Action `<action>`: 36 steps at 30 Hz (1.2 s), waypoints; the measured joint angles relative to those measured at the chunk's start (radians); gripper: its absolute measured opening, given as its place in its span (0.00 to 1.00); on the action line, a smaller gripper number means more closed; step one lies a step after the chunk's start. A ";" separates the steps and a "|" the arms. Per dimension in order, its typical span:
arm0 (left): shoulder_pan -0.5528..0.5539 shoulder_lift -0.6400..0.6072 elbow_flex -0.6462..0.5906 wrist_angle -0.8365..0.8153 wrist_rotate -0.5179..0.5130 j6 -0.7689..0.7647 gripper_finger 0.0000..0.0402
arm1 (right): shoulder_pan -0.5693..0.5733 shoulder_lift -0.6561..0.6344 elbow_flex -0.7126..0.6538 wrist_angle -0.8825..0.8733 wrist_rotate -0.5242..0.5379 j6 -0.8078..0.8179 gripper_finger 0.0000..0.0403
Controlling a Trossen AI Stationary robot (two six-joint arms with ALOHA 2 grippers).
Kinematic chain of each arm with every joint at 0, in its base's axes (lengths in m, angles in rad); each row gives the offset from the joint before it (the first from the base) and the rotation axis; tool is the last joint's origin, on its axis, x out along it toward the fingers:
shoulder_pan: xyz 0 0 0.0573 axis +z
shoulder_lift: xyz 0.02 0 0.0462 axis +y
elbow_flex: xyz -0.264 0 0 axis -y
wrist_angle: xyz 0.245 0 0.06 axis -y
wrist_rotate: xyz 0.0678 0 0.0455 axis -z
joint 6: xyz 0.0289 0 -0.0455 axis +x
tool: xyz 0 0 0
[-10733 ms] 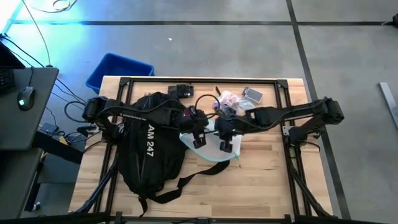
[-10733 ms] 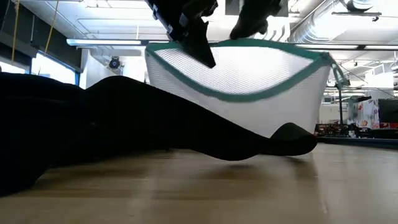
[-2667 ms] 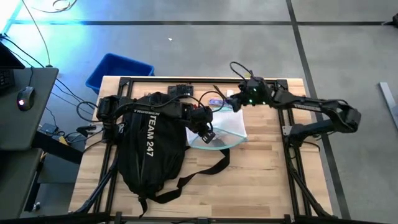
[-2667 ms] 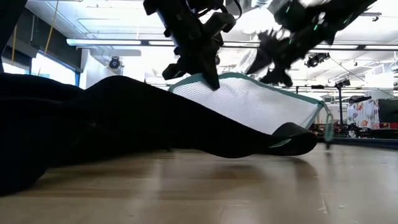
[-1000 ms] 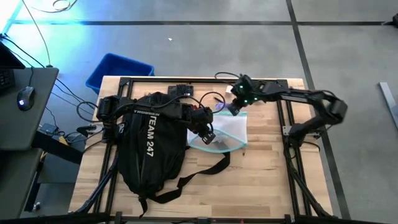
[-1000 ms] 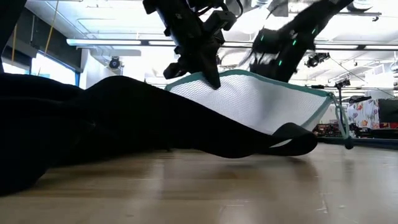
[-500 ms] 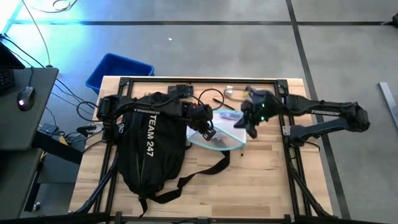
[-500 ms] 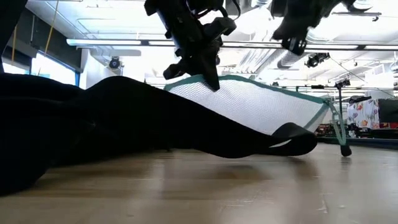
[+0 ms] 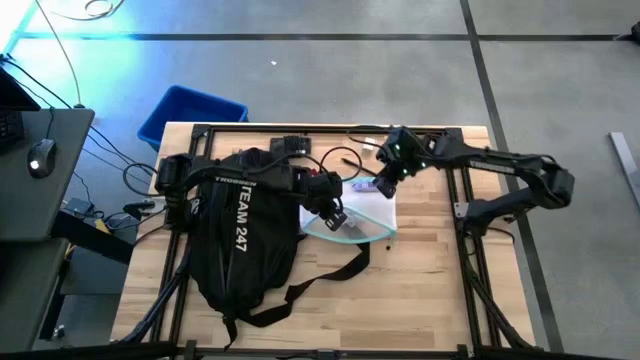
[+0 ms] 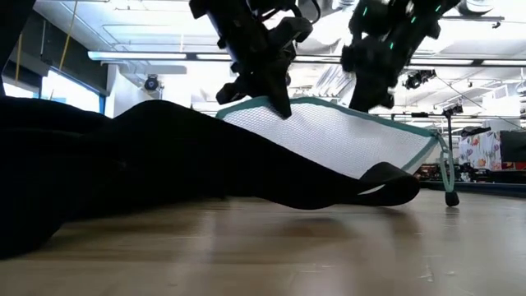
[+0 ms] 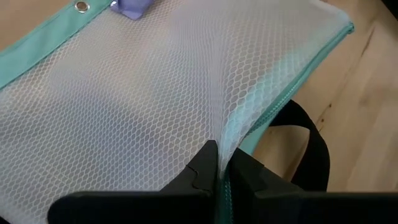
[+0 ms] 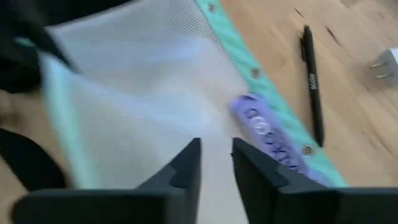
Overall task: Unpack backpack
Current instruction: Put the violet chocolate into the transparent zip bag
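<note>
Mesh of fine white hexagonal weave, edged with a teal zip band and small metal eyelets, forms the flat pouch (image 9: 352,218) lying mid-table beside the backpack (image 9: 240,235). The backpack, a bulky black fabric shape with white "TEAM 247" lettering and long flat straps, covers the left half of the pale wood-plank table (image 9: 430,290), reaching toward its near edge. The left gripper (image 11: 219,163), its arm stretched across the top of the backpack, pinches the pouch's teal edge between closed fingers, lifting it into a ridge. The right gripper (image 12: 216,155), its arm reaching in from the right edge, hangs over the pouch's far edge with fingers narrowly parted, holding nothing. A small purple packet (image 12: 268,138) lies on the pouch's teal band, a slim black pen (image 12: 313,84) just beyond on bare wood
</note>
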 joint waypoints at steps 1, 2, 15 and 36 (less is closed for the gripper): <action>-0.003 0.000 0.000 0.000 0.000 0.000 0.00 | -0.022 0.027 0.000 -0.005 -0.013 -0.044 0.30; -0.006 0.000 0.000 0.000 0.000 0.000 0.00 | -0.038 0.054 0.000 -0.007 -0.016 -0.085 0.35; -0.009 0.000 0.000 0.001 0.001 0.035 0.00 | -0.061 0.370 0.000 0.012 0.106 -0.296 0.55; -0.010 0.000 0.000 0.000 0.013 0.049 0.00 | -0.006 0.205 0.000 -0.024 0.216 -0.143 0.02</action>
